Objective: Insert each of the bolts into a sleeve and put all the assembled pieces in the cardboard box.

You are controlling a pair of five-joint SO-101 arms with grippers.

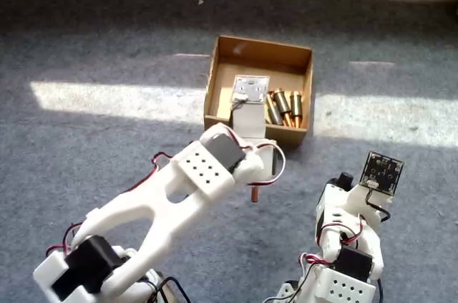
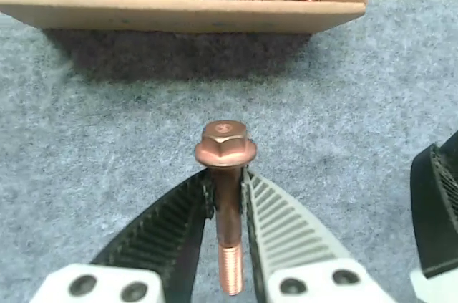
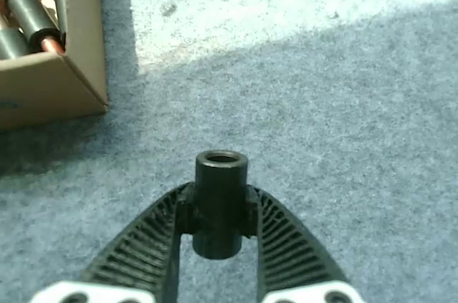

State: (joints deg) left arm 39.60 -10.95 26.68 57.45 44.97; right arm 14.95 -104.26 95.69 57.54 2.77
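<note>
Copper-coloured bolt (image 2: pixel 226 206) sits clamped by its shank in the left gripper (image 2: pixel 227 176), head past the fingertips, held over grey carpet (image 2: pixel 107 124) just short of the cardboard box (image 1: pixel 257 51). Right gripper (image 3: pixel 220 190) is clamped on a dark sleeve (image 3: pixel 220 206), open end showing, over carpet near a box corner. Box holds several assembled pieces (image 1: pixel 284 106), side by side.

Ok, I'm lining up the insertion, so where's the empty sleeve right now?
In the right wrist view the sleeve is clamped in the right gripper, over the grey carpet, apart from the cardboard box.
</note>
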